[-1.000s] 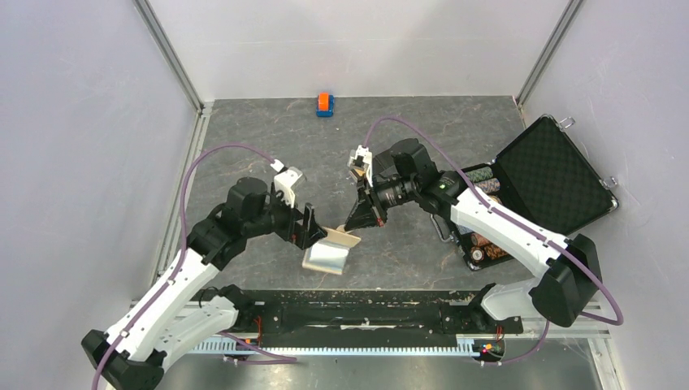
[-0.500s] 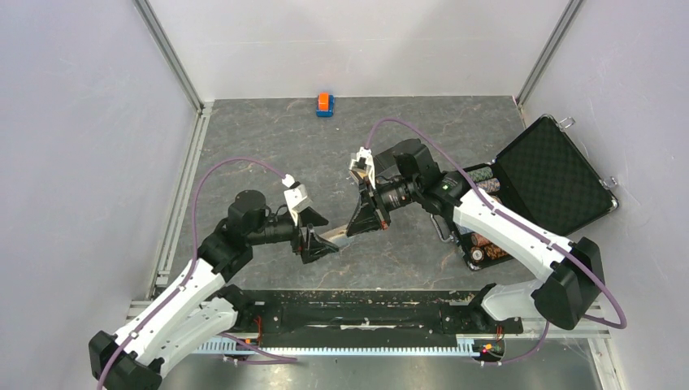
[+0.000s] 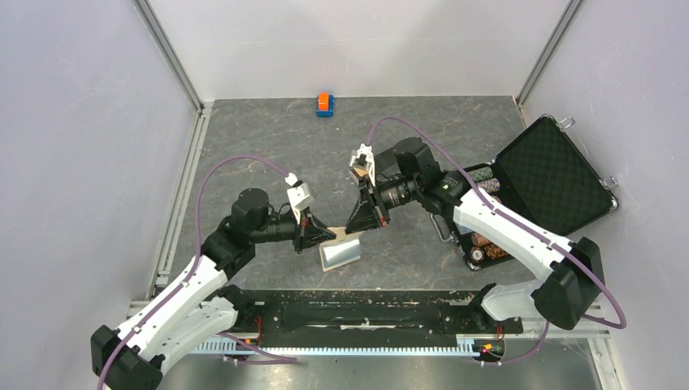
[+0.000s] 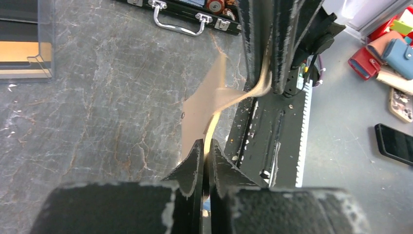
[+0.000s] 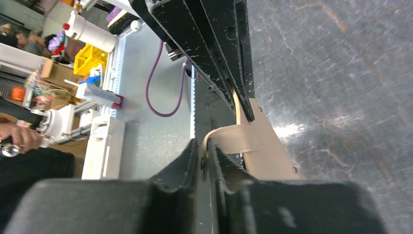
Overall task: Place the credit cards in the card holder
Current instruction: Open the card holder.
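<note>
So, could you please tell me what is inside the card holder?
No card shows; the card holder, pinched by the left gripper and right gripper, shows a shiny, silvery panel in its tan frame.

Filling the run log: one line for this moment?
left gripper shut on flat tan card holder | right gripper shut on its strap | holder spans both grippers

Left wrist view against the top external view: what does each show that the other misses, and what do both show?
Only left wrist: the left gripper pinching the card holder at its edge, the holder bending toward the right gripper; a phone off the table. Only top external: the orange-and-blue block and the black case's open lid. Both: the holder held between the two grippers, and the clear box of credit cards on the table.
</note>
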`<state>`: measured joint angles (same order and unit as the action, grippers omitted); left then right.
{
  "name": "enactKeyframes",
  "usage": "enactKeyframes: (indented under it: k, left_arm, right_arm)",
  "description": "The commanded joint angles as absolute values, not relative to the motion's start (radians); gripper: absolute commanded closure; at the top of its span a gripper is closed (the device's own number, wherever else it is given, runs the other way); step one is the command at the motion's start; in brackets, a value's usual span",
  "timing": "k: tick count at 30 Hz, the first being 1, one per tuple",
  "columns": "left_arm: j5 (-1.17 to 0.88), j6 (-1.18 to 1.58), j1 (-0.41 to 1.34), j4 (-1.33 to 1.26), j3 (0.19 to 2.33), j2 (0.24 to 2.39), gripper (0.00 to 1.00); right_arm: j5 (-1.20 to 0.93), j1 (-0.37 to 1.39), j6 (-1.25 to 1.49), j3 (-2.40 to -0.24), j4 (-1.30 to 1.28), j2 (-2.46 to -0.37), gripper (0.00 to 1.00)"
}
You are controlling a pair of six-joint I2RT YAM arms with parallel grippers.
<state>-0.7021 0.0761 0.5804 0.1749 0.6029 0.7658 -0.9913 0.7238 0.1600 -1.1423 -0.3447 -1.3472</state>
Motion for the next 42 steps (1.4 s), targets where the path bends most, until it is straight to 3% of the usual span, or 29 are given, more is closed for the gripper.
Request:
enactKeyframes:
  k: [1, 6, 9, 11, 19, 22, 26, 29, 32, 35, 36, 38, 39, 40, 42]
  left_arm:
    - [-0.68, 0.093, 0.583, 0.144, 0.625, 0.764, 0.98]
    - [-0.628, 0.143, 0.583, 0.146, 0.648, 0.743, 0.98]
    - [-0.623, 0.165, 0.583, 0.164, 0.667, 0.73, 0.98]
    - [-0.632, 0.179, 0.583, 0.162, 0.674, 0.726, 0.98]
    - [-0.704, 0.249, 0.583, 0.142, 0.709, 0.735, 0.98]
    - [-0.727, 0.289, 0.583, 0.118, 0.713, 0.753, 0.98]
    - [-0.751, 0.338, 0.583, 0.071, 0.705, 0.774, 0.98]
    - [-0.761, 0.364, 0.583, 0.051, 0.703, 0.787, 0.98]
    - [-0.757, 0.37, 0.583, 0.043, 0.702, 0.792, 0.98]
    - [-0.737, 0.369, 0.583, 0.039, 0.703, 0.789, 0.98]
    - [-0.725, 0.366, 0.583, 0.041, 0.702, 0.788, 0.96]
    - [-0.668, 0.356, 0.583, 0.06, 0.7, 0.781, 0.8]
    - [-0.627, 0.347, 0.583, 0.09, 0.703, 0.776, 0.61]
    - [-0.582, 0.336, 0.583, 0.126, 0.706, 0.774, 0.34]
    - [-0.535, 0.306, 0.583, 0.182, 0.719, 0.773, 0.15]
  right_arm:
    - [-0.976, 0.717, 0.182, -1.18, -0.285, -1.336, 0.7]
    - [-0.835, 0.631, 0.206, -1.108, -0.267, -1.278, 0.22]
    - [-0.814, 0.579, 0.215, -1.029, -0.205, -1.217, 0.06]
    - [-0.84, 0.562, 0.214, -0.994, -0.174, -1.2, 0.02]
    - [-0.994, 0.56, 0.263, -0.899, -0.008, -1.193, 0.02]
    - [-1.037, 0.564, 0.312, -0.88, 0.093, -1.207, 0.09]
    - [-1.064, 0.581, 0.437, -0.831, 0.25, -1.228, 0.31]
    - [-1.059, 0.604, 0.48, -0.82, 0.314, -1.244, 0.41]
    - [-1.06, 0.625, 0.481, -0.831, 0.318, -1.27, 0.65]
    - [-1.062, 0.632, 0.48, -0.834, 0.315, -1.286, 0.98]
    - [-1.053, 0.632, 0.478, -0.834, 0.312, -1.285, 1.0]
    - [-1.029, 0.628, 0.48, -0.836, 0.308, -1.283, 1.0]
    - [-1.009, 0.626, 0.484, -0.838, 0.303, -1.283, 1.0]
    - [-0.995, 0.622, 0.487, -0.84, 0.297, -1.282, 1.0]
    - [-0.963, 0.614, 0.492, -0.845, 0.285, -1.281, 1.0]
